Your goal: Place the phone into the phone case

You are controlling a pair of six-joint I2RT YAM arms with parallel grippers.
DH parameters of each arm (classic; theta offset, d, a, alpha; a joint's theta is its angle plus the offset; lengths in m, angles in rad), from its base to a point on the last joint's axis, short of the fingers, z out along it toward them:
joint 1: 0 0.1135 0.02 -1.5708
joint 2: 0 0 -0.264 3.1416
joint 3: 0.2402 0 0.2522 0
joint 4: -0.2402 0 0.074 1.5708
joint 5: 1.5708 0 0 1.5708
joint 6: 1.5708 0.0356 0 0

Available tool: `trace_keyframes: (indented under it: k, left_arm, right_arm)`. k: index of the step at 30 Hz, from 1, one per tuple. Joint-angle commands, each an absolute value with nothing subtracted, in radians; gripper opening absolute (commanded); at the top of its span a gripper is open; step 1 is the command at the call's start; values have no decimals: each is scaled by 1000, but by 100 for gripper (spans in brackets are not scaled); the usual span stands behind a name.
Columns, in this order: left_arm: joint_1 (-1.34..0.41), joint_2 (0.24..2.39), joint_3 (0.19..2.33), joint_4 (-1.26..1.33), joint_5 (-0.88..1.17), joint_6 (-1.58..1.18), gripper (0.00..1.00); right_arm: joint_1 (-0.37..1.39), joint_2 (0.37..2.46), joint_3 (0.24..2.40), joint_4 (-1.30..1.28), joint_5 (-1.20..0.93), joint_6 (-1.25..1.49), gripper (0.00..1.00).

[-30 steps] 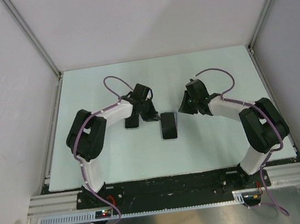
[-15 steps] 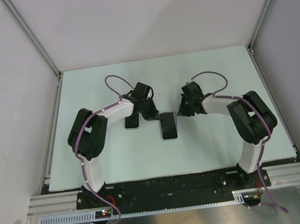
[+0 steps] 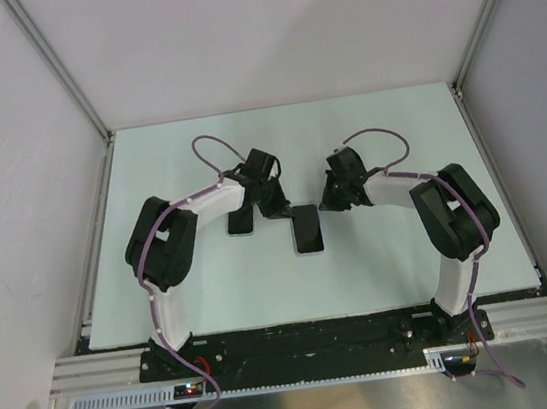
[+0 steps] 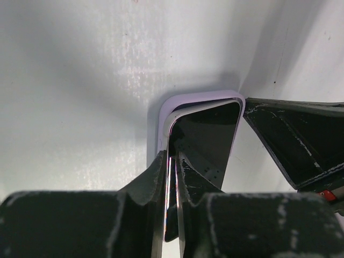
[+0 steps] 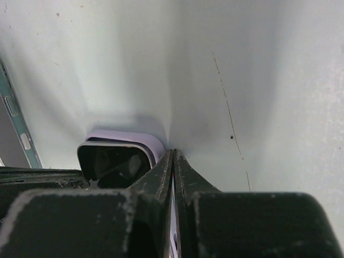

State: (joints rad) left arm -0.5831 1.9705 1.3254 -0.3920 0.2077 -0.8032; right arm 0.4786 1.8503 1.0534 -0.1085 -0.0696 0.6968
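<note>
The black glossy phone (image 4: 207, 134) was found lying inside the rim of the lavender rounded phone case (image 4: 161, 114), mid-way across the pale table (image 3: 214, 288). The left gripper (image 4: 172, 164) was clamped on the phone's long edge. The right gripper (image 5: 173, 161) was pressed together, empty, against the case corner.

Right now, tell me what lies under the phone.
A lilac phone case lies under the phone, its rim showing around the top end. The phone covers the case's floor, so how deep it sits cannot be seen.

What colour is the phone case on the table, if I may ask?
The phone case is pale lilac, clearest in the left wrist view.
</note>
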Motion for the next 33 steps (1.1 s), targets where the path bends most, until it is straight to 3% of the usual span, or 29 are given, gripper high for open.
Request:
trace_keyframes:
  k: [1,16,33]
  left_arm:
    - [-585,1897,1342,-398,164,-778,16]
    - [-599,1809,1187,-403,128,-788,17]
    - [-614,1940,1333,-402,156,-794,16]
  right_arm:
    - [489,1877,1083,-103,-94,684,5]
    - [500,1892,1104,-94,-111,673,6]
    - [515,1889,1113,-105,-117,663,6]
